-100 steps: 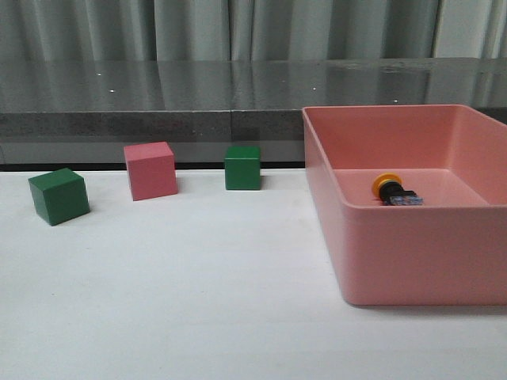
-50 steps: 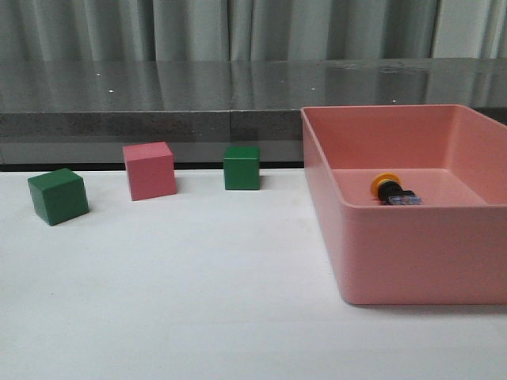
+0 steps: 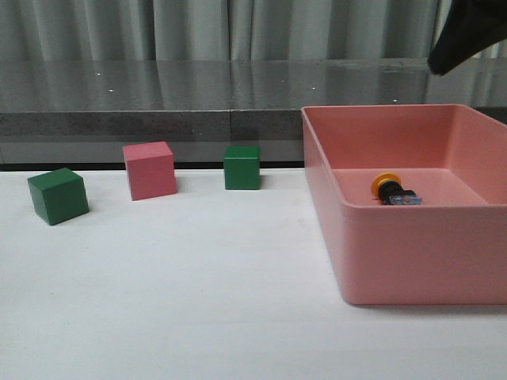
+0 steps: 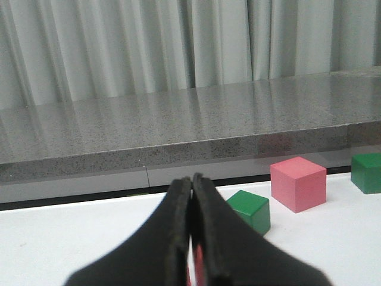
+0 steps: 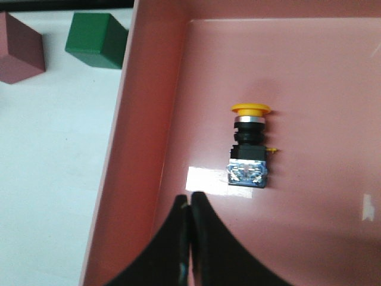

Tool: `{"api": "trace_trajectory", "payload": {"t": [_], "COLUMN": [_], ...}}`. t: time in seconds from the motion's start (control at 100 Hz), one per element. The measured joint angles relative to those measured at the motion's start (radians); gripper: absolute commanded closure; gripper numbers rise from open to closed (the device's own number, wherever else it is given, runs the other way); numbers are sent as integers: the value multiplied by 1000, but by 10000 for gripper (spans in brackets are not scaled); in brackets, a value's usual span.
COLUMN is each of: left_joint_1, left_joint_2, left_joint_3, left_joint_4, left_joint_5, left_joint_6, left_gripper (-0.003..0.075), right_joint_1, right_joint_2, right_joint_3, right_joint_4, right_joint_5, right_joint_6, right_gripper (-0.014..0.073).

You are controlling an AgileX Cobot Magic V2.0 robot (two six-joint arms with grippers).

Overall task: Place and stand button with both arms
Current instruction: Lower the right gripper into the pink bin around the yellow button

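- One button (image 3: 394,191) is what you have to deal with; it lies on its side on the floor of the pink bin (image 3: 412,261), yellow cap toward the far wall and blue-and-clear base toward the near wall.
- In the right wrist view you see the button (image 5: 250,146) apart from the bin walls (image 5: 143,143), with nothing touching it.
- Your right gripper (image 5: 189,205) hangs over the bin floor, just short of the button's base; its jaws are pressed together with nothing between them.
- In the front view only a dark piece of the right arm (image 3: 467,32) shows, high above the bin's far right corner.
- Your left gripper (image 4: 191,189) sits well above the white worktop (image 4: 71,238), jaws closed flat against each other and empty.
- Ahead of it in the left wrist view you see a green cube (image 4: 250,210), a pink cube (image 4: 297,183) and a second green cube (image 4: 367,173) at the edge.
- On the worktop (image 3: 174,301) left of the bin, the cubes stand apart in a loose row: green (image 3: 58,195), pink (image 3: 150,170), green (image 3: 242,167).
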Motion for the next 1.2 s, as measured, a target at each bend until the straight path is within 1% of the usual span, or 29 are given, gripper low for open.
{"api": "trace_trajectory", "payload": {"t": [0.17, 0.33, 0.4, 0.45, 0.49, 0.54, 0.64, 0.69, 0.74, 0.87, 1.0, 1.2], "left_joint_1": [0, 0, 0, 0, 0, 0, 0, 0, 0, 0, 0, 0], "left_joint_2": [0, 0, 0, 0, 0, 0, 0, 0, 0, 0, 0, 0], "left_joint_3": [0, 0, 0, 0, 0, 0, 0, 0, 0, 0, 0, 0], "left_joint_4": [0, 0, 0, 0, 0, 0, 0, 0, 0, 0, 0, 0], "left_joint_5": [0, 0, 0, 0, 0, 0, 0, 0, 0, 0, 0, 0], "left_joint_6": [0, 0, 0, 0, 0, 0, 0, 0, 0, 0, 0, 0], "left_gripper": [740, 740, 740, 740, 740, 740, 740, 740, 740, 740, 740, 740], "right_joint_1": [20, 20, 20, 20, 20, 20, 20, 20, 20, 20, 20, 20], "right_joint_2": [94, 109, 116, 127, 136, 146, 163, 168, 170, 170, 179, 252], "right_joint_3": [-13, -13, -17, -18, -18, -18, -18, -18, -18, -18, -18, -19], "right_joint_4": [4, 4, 4, 4, 5, 5, 5, 5, 5, -5, -79, -117], "right_joint_5": [-14, -47, -67, -77, -81, -84, -86, -86, -92, -111, -139, -146], "right_joint_6": [-17, -30, -33, -35, -40, -47, -55, -56, -58, -58, -58, -59], "right_gripper": [655, 653, 630, 585, 523, 428, 195, 111, 60, 53, 53, 53]}}
